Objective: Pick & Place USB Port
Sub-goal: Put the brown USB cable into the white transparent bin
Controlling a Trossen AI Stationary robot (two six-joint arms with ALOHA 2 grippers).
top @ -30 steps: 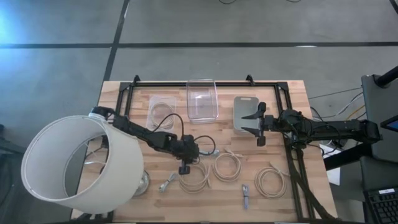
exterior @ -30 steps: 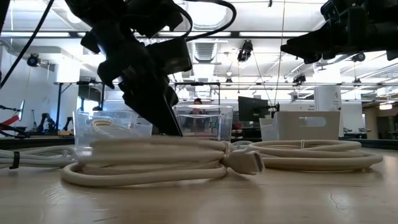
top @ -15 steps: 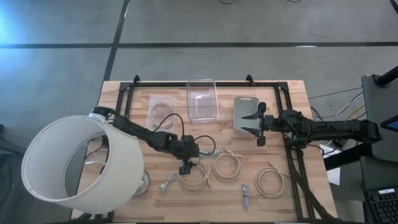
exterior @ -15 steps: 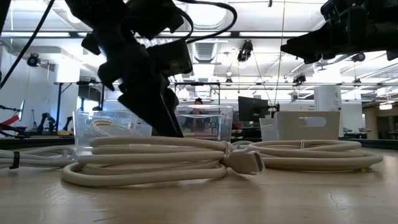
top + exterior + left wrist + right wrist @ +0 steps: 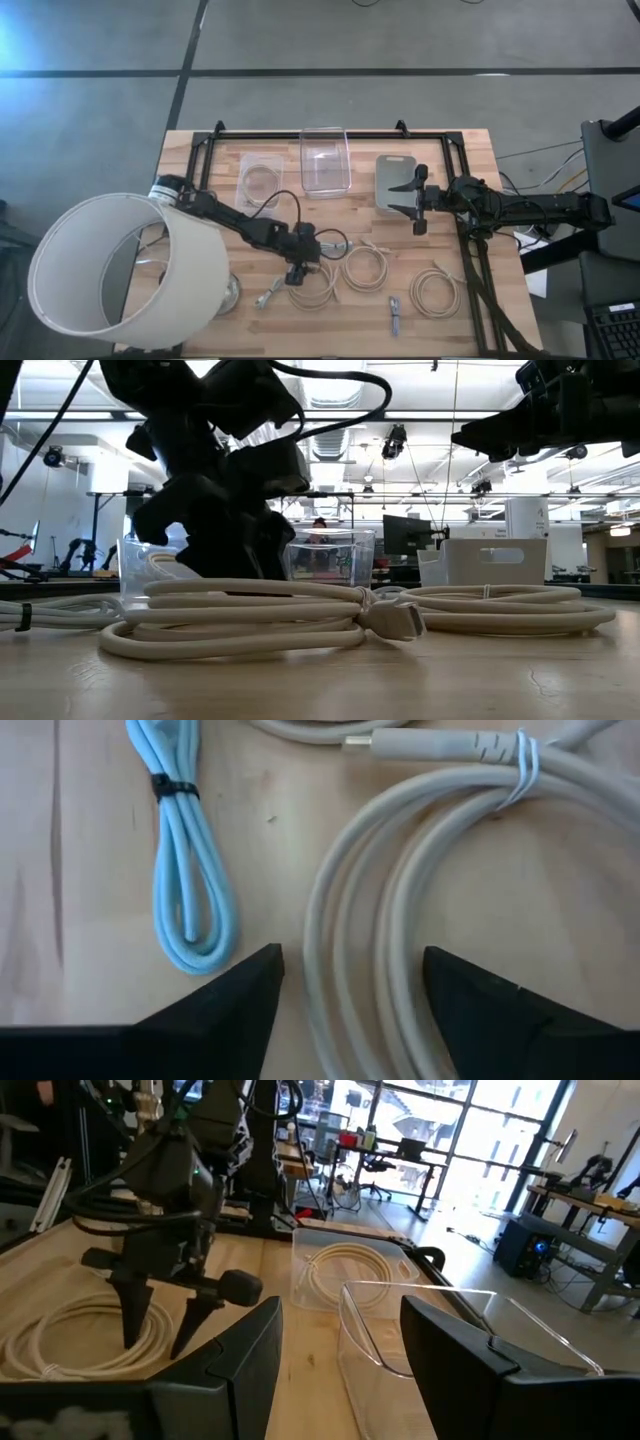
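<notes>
Left pincer (image 5: 345,982) spread wide, empty, straddling a coiled beige cable (image 5: 400,900) beside a blue cable (image 5: 190,870); right pincer (image 5: 411,200) open, idle.

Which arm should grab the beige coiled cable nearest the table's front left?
Left. The left gripper hangs open directly over the beige coiled cable, its strands between the fingers. The right gripper waits farther back by the grey tray.

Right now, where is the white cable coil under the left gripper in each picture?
High view: coil, lower middle.
Low view: coil, front left.
Left wrist view: coil, right half.
Right wrist view: coil, bottom left.
Shared landmark: left gripper, open over it.
</notes>
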